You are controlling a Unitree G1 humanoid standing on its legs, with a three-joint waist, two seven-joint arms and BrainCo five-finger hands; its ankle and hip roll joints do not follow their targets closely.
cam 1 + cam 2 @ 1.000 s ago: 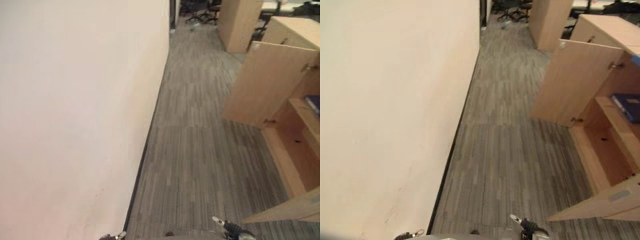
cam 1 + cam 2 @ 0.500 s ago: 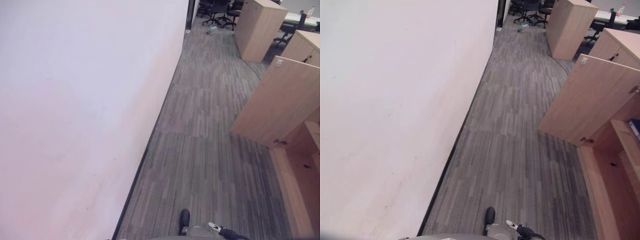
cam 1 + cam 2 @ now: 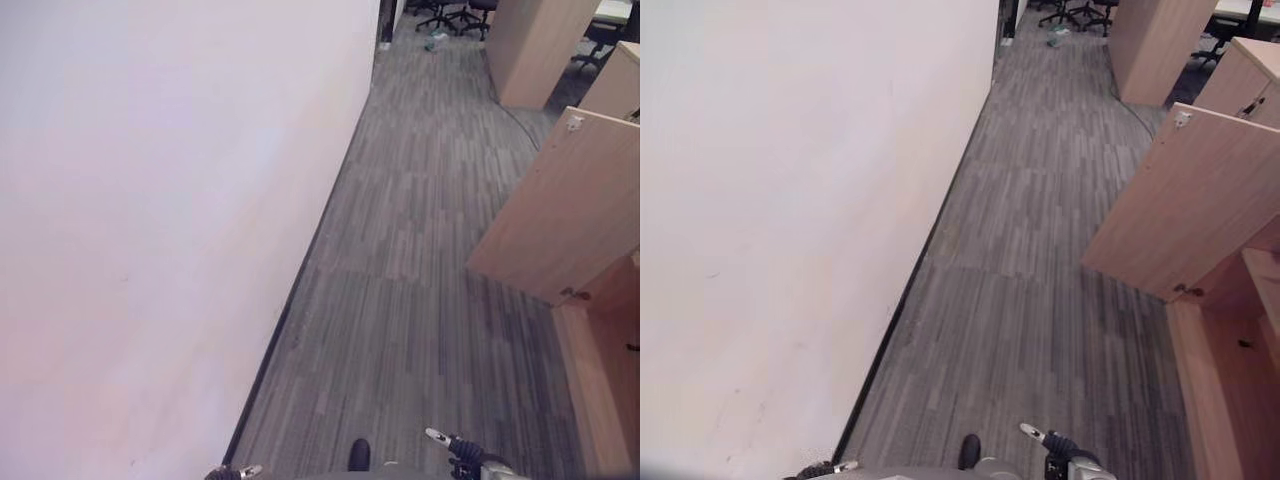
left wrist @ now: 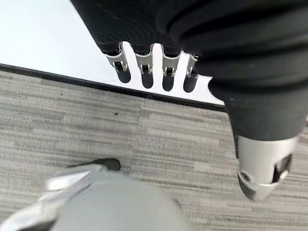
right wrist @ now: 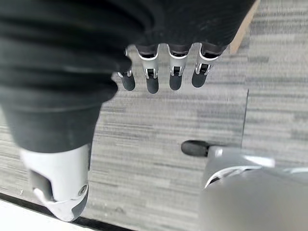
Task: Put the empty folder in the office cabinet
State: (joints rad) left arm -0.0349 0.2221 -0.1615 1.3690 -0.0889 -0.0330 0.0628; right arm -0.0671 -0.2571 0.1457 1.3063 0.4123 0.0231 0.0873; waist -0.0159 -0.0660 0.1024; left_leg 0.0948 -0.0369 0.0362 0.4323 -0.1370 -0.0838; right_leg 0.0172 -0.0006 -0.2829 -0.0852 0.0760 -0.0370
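At our nine o'clock we see a plain pale wall (image 3: 160, 220) with a dark skirting strip (image 3: 300, 290) along its foot. Grey striped carpet (image 3: 420, 280) runs towards twelve, where we make out office chairs (image 3: 455, 12) and a tall wooden unit (image 3: 540, 45).

- One white wall (image 3: 170, 220), running from 12 o'clock down to 7 o'clock.
- One grey striped carpet floor (image 3: 420, 260), from 12 down to 6 o'clock.
- One open cabinet door (image 3: 1185, 200), at 3 o'clock.
- One cabinet interior (image 3: 1230, 390) below that door, at 4 o'clock; its shelves are cut off by the edge, so I cannot count them.
- Two further wooden cabinets: a tall one (image 3: 1150, 45) at 1 o'clock and another (image 3: 1240, 75) at 2 o'clock.
- At least two office chairs (image 3: 1080, 10) at 12 o'clock; the exact count is unclear.
- One small object (image 3: 1053, 40) lying on the floor near them, too small to identify.
- Two robot hands, both holding nothing: left hand (image 4: 154, 72), right hand (image 5: 163, 72).
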